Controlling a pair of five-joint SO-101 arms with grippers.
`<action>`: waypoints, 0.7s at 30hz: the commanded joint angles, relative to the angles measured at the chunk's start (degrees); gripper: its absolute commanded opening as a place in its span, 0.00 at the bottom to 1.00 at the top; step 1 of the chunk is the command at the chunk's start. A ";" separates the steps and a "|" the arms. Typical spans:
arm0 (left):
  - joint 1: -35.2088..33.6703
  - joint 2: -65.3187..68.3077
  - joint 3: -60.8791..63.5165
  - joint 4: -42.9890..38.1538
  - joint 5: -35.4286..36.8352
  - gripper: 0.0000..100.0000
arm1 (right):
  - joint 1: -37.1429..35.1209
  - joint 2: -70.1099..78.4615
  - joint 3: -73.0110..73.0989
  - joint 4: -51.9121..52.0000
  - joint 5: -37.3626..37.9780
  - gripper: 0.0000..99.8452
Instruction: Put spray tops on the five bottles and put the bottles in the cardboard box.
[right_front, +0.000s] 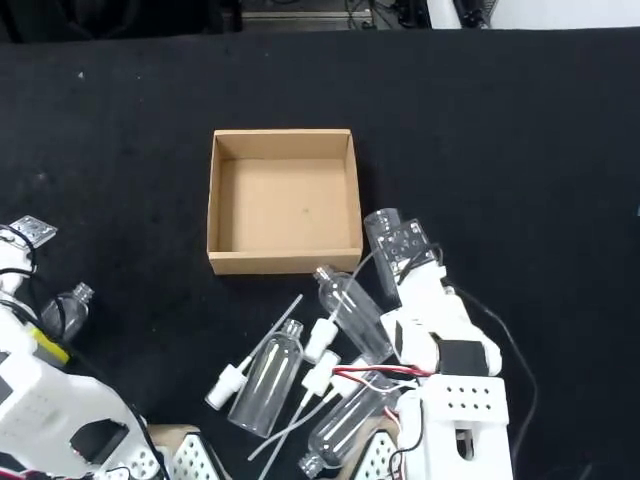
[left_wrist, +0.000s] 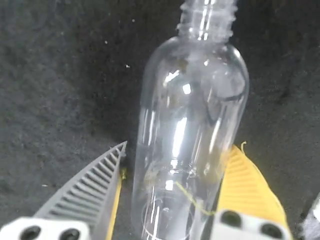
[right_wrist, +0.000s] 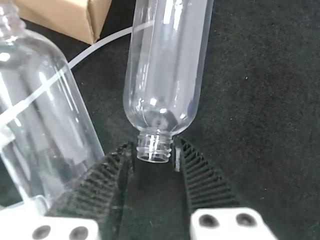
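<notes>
The left gripper (left_wrist: 179, 150) is open around the left bottle (right_front: 68, 310), one jaw on each side of the lower body. The bare threaded neck points away from the gripper, so a top could go on. This bottle sits at the near left of the table (right_front: 120, 120), well apart from the others.

In the middle, three loose bottles (right_front: 270, 375) lie on their sides just in front of the box (right_front: 285, 262). The white spray tops (right_front: 228, 385) lie tangled among them, with thin tubes trailing across. No bottle that shows its neck has a top on, and the box has nothing in it.

On the right, the right gripper (right_wrist: 155, 150) has its jaws closed around the neck of the right bottle (right_wrist: 165, 65). That bottle's body reaches toward the box's near right corner.

The bottles look like empty clear plastic, so they are probably very light. Their walls are smooth and round, so they may slip or roll, and a hard squeeze could dent them. The body gives the widest hold and keeps the threads free. The neck is likely the stiffest part, but gripping it blocks a top from going on.

The spray tops are best taken by the white head. The tubes look thin and bendy and would have to be steered into a narrow mouth.
</notes>
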 joint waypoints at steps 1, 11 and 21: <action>0.57 -1.14 3.03 -7.12 -3.60 0.27 | -0.88 -0.92 -0.40 -1.23 0.44 0.12; 0.75 -9.05 7.87 -9.76 -3.60 0.27 | -0.88 -0.92 -0.40 -1.05 0.44 0.12; 1.98 -9.14 8.48 -9.23 0.44 0.23 | -0.88 -0.92 -0.84 -0.97 0.44 0.12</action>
